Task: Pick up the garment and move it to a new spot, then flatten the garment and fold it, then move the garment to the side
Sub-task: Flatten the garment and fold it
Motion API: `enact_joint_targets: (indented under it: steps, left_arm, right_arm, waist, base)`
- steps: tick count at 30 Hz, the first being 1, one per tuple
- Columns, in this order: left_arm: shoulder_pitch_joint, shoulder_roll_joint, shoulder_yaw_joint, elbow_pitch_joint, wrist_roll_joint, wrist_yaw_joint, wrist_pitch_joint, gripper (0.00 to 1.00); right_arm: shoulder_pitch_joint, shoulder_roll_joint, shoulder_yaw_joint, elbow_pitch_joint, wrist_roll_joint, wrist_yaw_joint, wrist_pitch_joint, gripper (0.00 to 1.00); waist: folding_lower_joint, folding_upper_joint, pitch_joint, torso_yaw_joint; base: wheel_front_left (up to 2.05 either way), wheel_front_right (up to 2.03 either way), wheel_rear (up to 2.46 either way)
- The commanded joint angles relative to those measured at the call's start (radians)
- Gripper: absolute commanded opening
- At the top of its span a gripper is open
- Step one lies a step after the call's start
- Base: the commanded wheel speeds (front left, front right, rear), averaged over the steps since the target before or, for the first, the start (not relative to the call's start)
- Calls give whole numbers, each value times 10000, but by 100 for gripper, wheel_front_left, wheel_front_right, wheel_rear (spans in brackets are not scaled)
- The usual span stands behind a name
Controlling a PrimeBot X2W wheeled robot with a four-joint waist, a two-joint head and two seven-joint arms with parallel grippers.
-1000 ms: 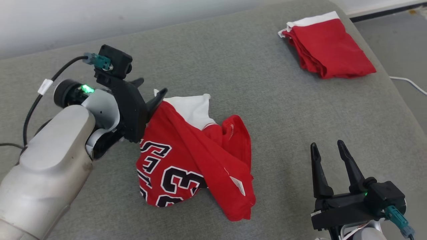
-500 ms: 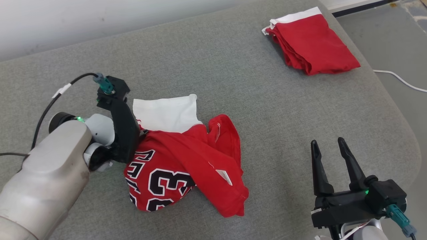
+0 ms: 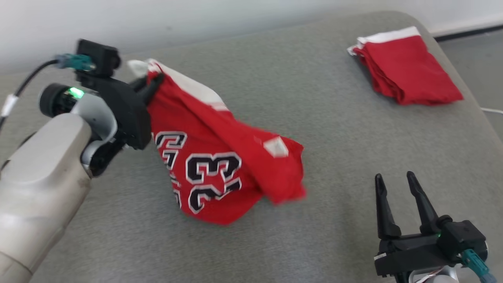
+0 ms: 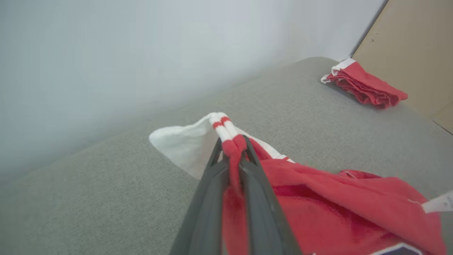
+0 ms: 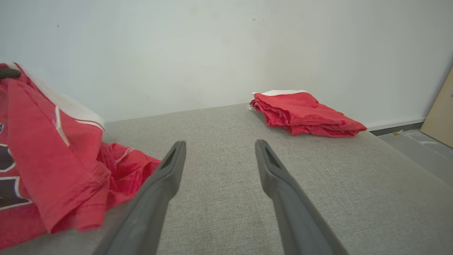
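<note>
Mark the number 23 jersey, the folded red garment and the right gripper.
jersey [image 3: 212, 173]: head view, on the printed 23.
folded red garment [image 3: 412, 74]: head view, middle of its top layer.
right gripper [image 3: 395, 176]: head view, midway between its open fingertips.

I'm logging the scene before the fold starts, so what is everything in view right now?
jersey: one, red with a white panel and black-and-white 23s, lifted at its upper corner on the left of the surface, its lower part bunched on it
folded garment: one, red with a white edge, far right corner of the surface
padded surface: one, grey, under everything
wall: one, white, behind the surface
board: one, tan, past the folded garment
left gripper: one, dark, shut on the jersey's trimmed edge
right gripper: one, dark, open, holding nothing, lower right
</note>
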Motion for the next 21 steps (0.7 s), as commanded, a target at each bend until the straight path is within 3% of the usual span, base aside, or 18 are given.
enact_joint_targets:
  steps: [1, 7, 14, 18, 21]
  left_arm:
    - [171, 91, 102, -65, 31, 77, -252, 0]
    - [1440, 541, 681, -1207, -125, 860, -2009, 0]
    - [4280, 959, 1173, -3668, -547, 2339, -2997, 0]
    - [5889, 749, 1651, -4844, -454, 3064, -3133, 0]
    - [7060, 379, 2268, -5367, -34, 3279, -3127, 0]
  right_arm:
    - [134, -81, -23, -20, -83, -26, 1, 100]
    - [316, -181, -108, 1, -105, -26, 2, 100]
    - [449, -204, -88, 56, -96, -26, 1, 100]
    - [479, -225, -82, 94, -88, -26, 1, 100]
    - [506, -235, -81, 116, -88, -26, 1, 100]
  waist:
    - [1, -1, -438, 663]
    - [1, -1, -762, 1544]
    - [1, -1, -864, 2181]
    - [1, -1, -891, 2365]
    - [1, -1, -892, 2460]
  base:
    - [0, 0, 0]
    - [0, 0, 0]
    - [0, 0, 0]
    - [0, 0, 0]
    - [0, 0, 0]
